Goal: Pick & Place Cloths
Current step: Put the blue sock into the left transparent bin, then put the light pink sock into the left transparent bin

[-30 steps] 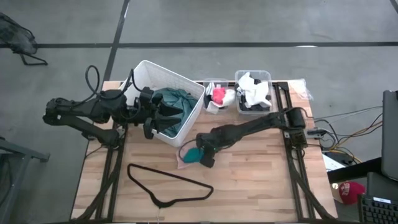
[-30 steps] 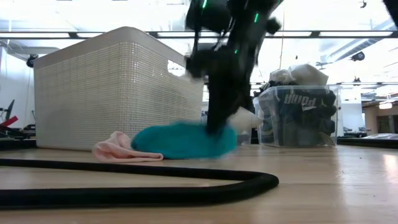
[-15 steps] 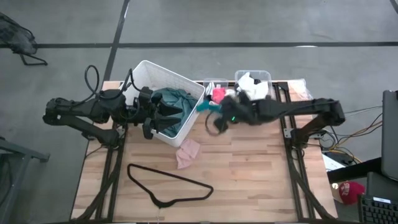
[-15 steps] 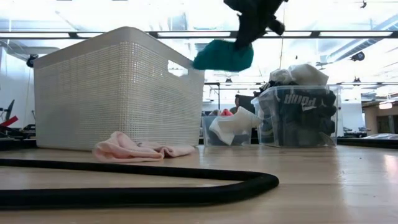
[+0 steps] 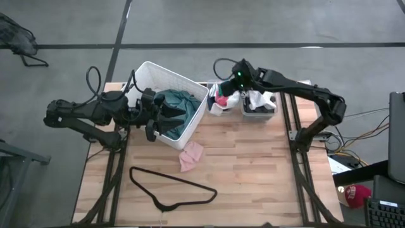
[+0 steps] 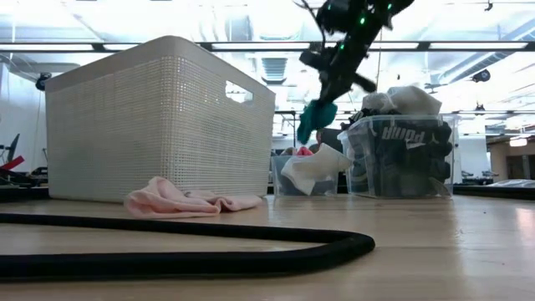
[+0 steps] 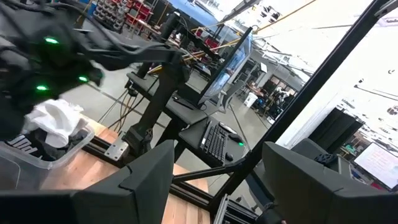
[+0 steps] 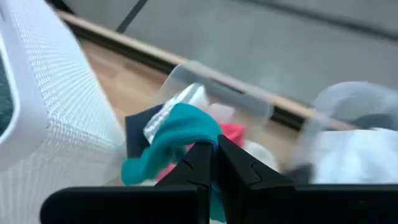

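Observation:
My right gripper [image 5: 226, 87] is shut on a small teal cloth [image 8: 177, 137], high above the small clear bin [image 5: 218, 106] at the table's far edge. In the low view the cloth [image 6: 316, 119] hangs below the gripper [image 6: 333, 84]. A pink cloth [image 5: 191, 154] lies flat on the table near the white basket [image 5: 190, 82]. A large teal-green cloth [image 5: 177, 104] lies inside the basket. My left gripper [image 5: 152, 120] is open and empty at the basket's left side, and its two fingers stand wide apart in the left wrist view [image 7: 217, 186]. My right gripper pinches a bunched part of the teal cloth [image 8: 200, 138] between its two shut fingers [image 8: 198, 163]. The fingers slant down from above. The cloth hangs slack below them, its lower end [image 6: 308, 132] clear of the table and above the small bin.
The small bin holds red and white pieces [image 5: 223, 98]. A larger clear bin [image 5: 258, 106] beside it holds white and black cloths. A black wire hanger [image 5: 171, 187] lies near the table's near edge, and bare wood shows to the right of it.
My right gripper has lifted the teal cloth off the table beside the pink cloth. It has carried the cloth up and toward the far edge, over the small bin. The cloth now hangs clear. The pink cloth has stayed on the table.

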`<state>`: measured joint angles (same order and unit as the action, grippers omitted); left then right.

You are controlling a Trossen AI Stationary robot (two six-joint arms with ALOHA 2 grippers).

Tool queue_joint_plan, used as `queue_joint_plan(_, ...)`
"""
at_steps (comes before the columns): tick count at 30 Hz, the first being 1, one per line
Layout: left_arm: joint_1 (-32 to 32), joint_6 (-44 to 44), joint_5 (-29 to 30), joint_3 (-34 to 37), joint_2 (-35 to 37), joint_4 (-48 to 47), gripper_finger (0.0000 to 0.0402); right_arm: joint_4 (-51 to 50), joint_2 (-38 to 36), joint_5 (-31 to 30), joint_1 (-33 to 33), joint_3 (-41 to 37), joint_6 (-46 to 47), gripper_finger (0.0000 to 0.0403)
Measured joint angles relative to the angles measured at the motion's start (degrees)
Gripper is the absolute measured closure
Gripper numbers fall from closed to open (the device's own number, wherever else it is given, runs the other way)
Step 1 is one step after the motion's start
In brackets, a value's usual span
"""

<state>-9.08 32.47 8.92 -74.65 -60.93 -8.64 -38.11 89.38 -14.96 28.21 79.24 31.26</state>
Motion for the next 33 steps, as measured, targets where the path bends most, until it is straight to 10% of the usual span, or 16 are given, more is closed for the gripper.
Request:
queue_joint_plan(13,0.0,2.75,-0.04,0.0,-0.02,-0.42,0.0151,2.69,9.95,13.2,1.86,0.02,3.89,0.0343)
queue_joint_plan(33,0.0,3.73,-0.02,0.0,0.0,1.53,0.0152,7.43,-2.83,13.43,-6.44,0.07,1.68,0.0171)
